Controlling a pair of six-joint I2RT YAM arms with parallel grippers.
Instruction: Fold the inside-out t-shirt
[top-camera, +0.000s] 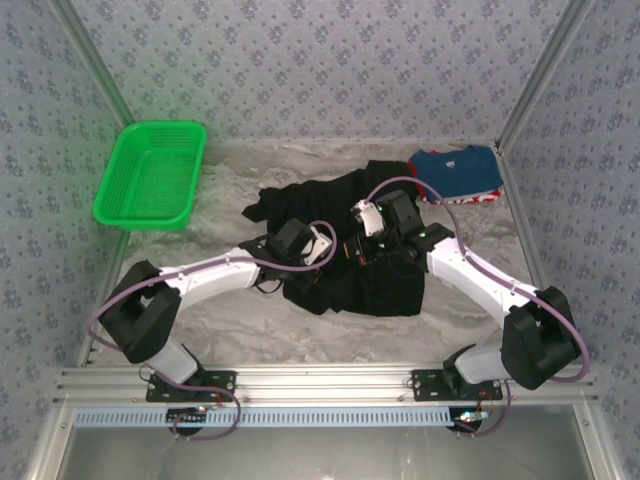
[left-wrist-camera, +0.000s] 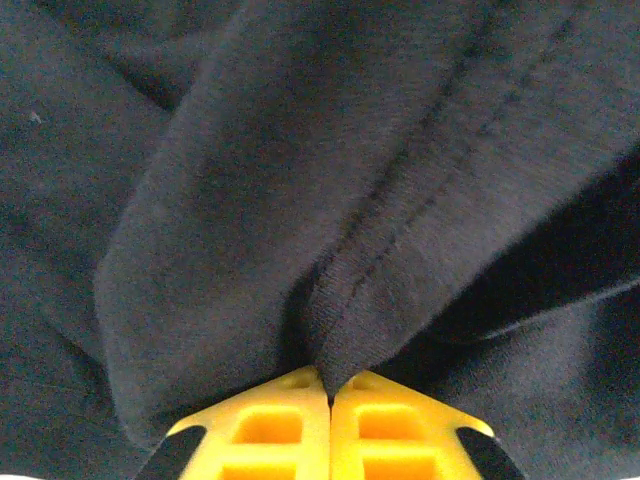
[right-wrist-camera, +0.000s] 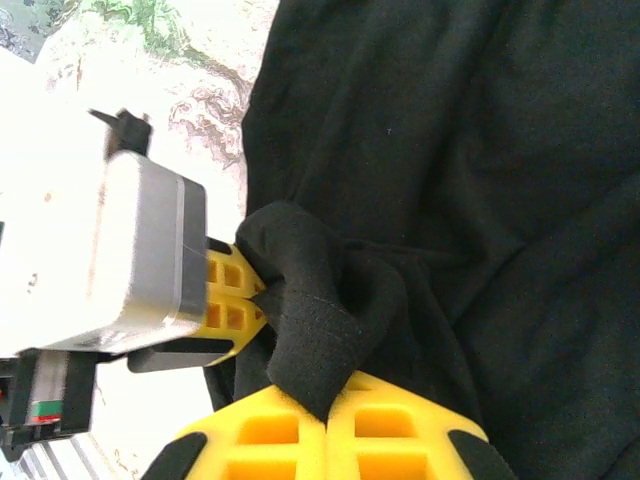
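Fabric is pinched by both arms. The left fingers (left-wrist-camera: 270, 428) are pressed together on a stitched fold of the large plain black fabric t-shirt (top-camera: 350, 285). The right fingers (right-wrist-camera: 265, 432) are likewise clamped on a bunched edge of it, just beside the left pair. The shirt lies crumpled at the middle of the pale marbled surface (top-camera: 240, 320), with one part trailing toward 10 o'clock. A green plastic basket (top-camera: 140, 222) sits at 10 o'clock, apart from the cloth. A folded blue shirt with red trim (top-camera: 455, 172) lies at 2 o'clock, very near the black cloth; whether they touch I cannot tell.

The step in hand looks like taking hold of an edge so the heap can be spread flat before any fold. With the two grips almost meeting, the move likely needs them drawn apart along the seam, toward 9 and 3 o'clock, so the edge goes taut between them. A modest lift should let the bunched layers drop free. How many layers each pinch holds cannot be told, so a slow pull is safer. Pulling toward 6 o'clock, away from the blue shirt, should avoid dragging it along.
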